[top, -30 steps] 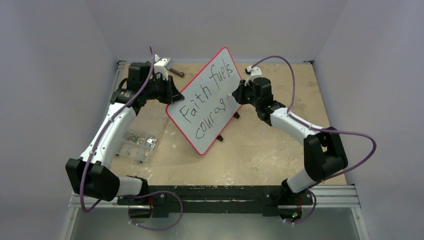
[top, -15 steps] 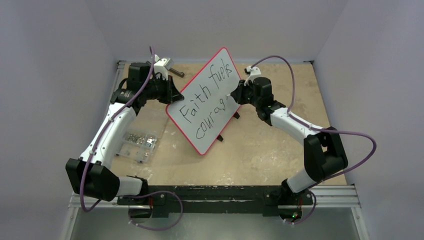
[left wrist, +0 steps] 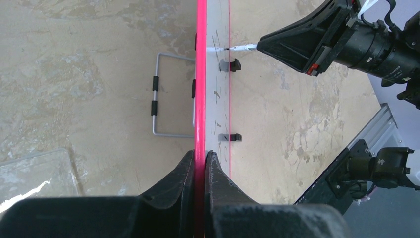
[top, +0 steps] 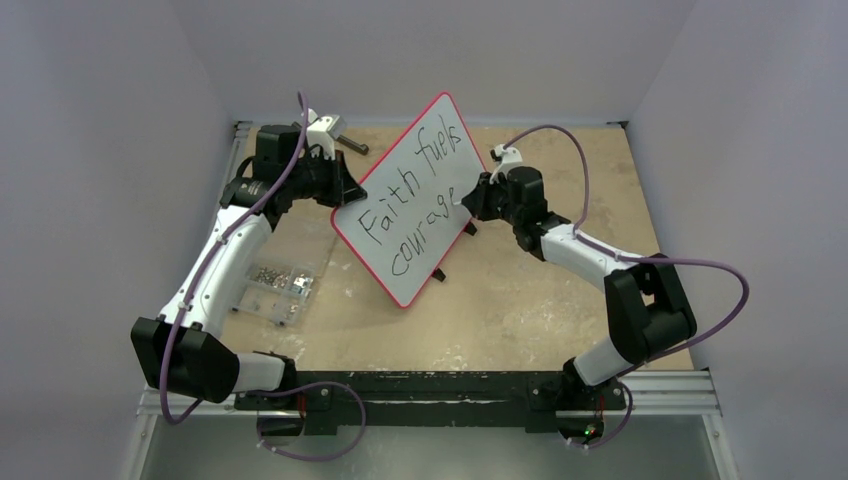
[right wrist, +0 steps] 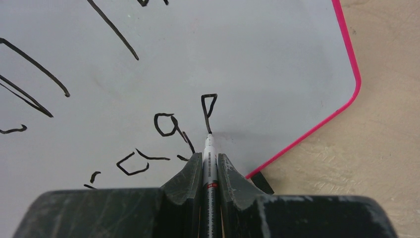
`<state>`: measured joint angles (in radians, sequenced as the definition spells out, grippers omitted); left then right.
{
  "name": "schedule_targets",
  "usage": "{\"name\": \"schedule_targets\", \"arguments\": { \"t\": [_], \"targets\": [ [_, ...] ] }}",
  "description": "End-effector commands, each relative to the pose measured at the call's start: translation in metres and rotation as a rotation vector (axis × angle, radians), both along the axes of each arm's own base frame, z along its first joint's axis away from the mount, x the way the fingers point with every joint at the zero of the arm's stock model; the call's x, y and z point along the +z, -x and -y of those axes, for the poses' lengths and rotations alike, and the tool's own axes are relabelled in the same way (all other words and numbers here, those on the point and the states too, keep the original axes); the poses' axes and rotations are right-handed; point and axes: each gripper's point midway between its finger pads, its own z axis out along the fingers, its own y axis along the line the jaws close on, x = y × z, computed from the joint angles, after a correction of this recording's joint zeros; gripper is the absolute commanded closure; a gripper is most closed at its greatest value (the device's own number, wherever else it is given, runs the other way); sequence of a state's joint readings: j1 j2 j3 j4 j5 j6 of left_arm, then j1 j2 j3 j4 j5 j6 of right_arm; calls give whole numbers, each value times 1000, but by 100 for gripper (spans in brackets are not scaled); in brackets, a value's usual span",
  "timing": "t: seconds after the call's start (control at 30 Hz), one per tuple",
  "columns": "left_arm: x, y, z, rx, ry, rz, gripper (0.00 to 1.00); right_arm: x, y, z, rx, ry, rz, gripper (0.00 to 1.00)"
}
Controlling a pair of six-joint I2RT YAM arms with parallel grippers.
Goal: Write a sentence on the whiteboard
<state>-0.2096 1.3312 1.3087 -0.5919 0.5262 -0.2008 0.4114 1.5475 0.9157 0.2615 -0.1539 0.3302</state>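
The whiteboard, white with a thin red rim, stands tilted up off the table. My left gripper is shut on its left edge; in the left wrist view the red rim runs straight out between the closed fingers. The sentence reads "Faith fuels courage" in two black lines. My right gripper is shut on a marker, whose tip touches the board at the foot of the last letter.
A clear plastic tray of small parts lies left of the board. A wire stand rests on the table behind the board. A dark tool lies at the far left. Purple walls enclose the table.
The last letter of "courage" has been drawn. My right gripper moved slightly down and toward the near side with the marker. The left arm and the board stayed still.
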Motion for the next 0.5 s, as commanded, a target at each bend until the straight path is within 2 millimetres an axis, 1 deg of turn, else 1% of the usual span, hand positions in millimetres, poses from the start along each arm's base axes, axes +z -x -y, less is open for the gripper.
{"name": "schedule_targets", "arguments": {
  "t": [0.0, 0.2, 0.47],
  "targets": [
    [17, -9, -7, 3, -48, 122, 100, -7, 14, -10, 50, -23, -29, 100],
    [17, -9, -7, 3, -47, 124, 100, -11, 10, -9, 33, -11, -39, 100],
    [16, -9, -7, 3, -48, 121, 100, -4, -9, -2, -24, 28, -18, 100]
  ]
}}
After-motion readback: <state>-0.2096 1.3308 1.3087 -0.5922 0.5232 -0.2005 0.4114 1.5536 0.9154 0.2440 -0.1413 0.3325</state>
